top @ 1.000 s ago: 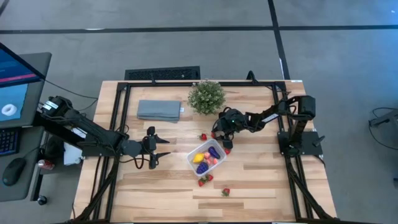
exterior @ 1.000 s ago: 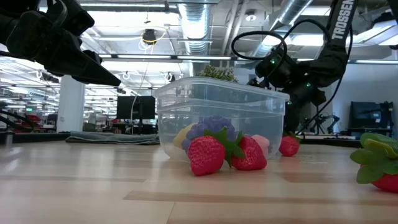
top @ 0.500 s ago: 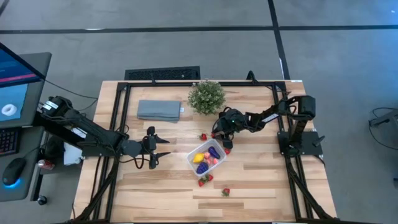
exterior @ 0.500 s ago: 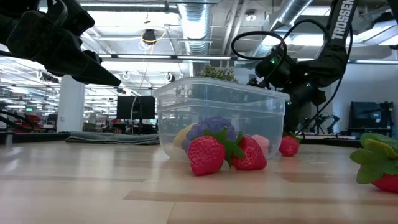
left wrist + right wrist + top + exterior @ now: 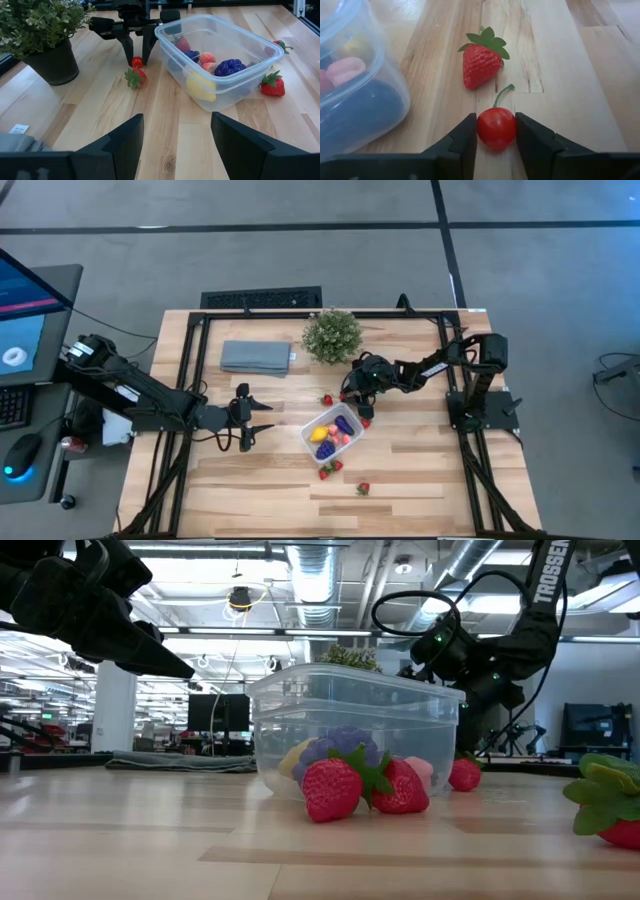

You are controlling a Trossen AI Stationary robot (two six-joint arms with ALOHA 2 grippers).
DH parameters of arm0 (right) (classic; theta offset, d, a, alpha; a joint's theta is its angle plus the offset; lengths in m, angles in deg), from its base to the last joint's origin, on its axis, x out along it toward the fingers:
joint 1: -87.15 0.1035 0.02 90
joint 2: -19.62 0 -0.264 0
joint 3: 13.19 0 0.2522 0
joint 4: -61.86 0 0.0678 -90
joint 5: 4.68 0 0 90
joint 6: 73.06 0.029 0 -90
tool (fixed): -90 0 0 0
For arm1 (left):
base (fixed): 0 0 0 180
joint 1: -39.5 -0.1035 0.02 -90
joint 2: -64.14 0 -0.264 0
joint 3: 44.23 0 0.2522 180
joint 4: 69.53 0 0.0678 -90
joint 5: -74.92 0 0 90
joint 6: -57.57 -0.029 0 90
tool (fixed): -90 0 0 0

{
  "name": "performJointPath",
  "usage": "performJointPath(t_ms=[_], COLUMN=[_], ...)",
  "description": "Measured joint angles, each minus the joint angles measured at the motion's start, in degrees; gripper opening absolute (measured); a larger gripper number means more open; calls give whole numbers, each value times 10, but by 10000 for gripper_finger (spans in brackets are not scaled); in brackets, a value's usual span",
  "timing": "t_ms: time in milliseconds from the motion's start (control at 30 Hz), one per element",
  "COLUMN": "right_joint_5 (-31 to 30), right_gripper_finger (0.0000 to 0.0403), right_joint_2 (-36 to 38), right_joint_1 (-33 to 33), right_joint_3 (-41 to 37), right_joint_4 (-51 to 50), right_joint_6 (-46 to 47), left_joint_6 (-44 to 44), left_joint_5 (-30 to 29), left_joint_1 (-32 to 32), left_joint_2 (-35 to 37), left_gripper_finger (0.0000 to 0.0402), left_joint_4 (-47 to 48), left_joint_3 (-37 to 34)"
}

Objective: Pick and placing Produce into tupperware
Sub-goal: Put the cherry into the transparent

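Observation:
The clear tupperware [image 5: 333,432] stands mid-table and holds a yellow piece, dark purple pieces and pink-red ones [image 5: 215,67]. Just beyond its far corner, my right gripper [image 5: 496,131] is shut on a small red cherry [image 5: 496,127], which also shows between its fingers in the left wrist view [image 5: 136,62]. A strawberry [image 5: 481,62] lies on the wood right beside the cherry. To the left of the tupperware, my left gripper [image 5: 262,420] hovers open with nothing between its fingers [image 5: 175,125]. My right gripper pinches the cherry's round body [image 5: 485,129] between its two fingers, one on each side, at their free ends. The fingers [image 5: 128,50] reach in at a slant from the right. The cherry sits at table level with its green stem [image 5: 503,94] pointing toward the strawberry.
A potted plant [image 5: 332,335] stands at the far middle, with a folded grey-blue cloth [image 5: 257,357] to its left. Two strawberries [image 5: 329,469] lie against the tupperware's near side and one more [image 5: 363,488] lies nearer the front edge. Bare wood stretches left and right.

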Motion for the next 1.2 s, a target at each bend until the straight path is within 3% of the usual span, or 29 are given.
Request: performJointPath(t_ms=[667, 900, 1200], right_joint_5=[0, -1, -1], right_gripper_finger=[138, 156, 136], right_joint_2=[1, 1, 0], right_joint_1=[0, 0, 0], right_joint_3=[0, 0, 0], right_joint_4=[-7, -13, -14], right_joint_6=[4, 9, 9], left_joint_6=[0, 0, 0], left_joint_5=[0, 0, 1], left_joint_1=[0, 0, 0], left_joint_2=[0, 0, 0], left_gripper_finger=[224, 224, 224], left_joint_4=[0, 0, 0], left_joint_3=[0, 0, 0])
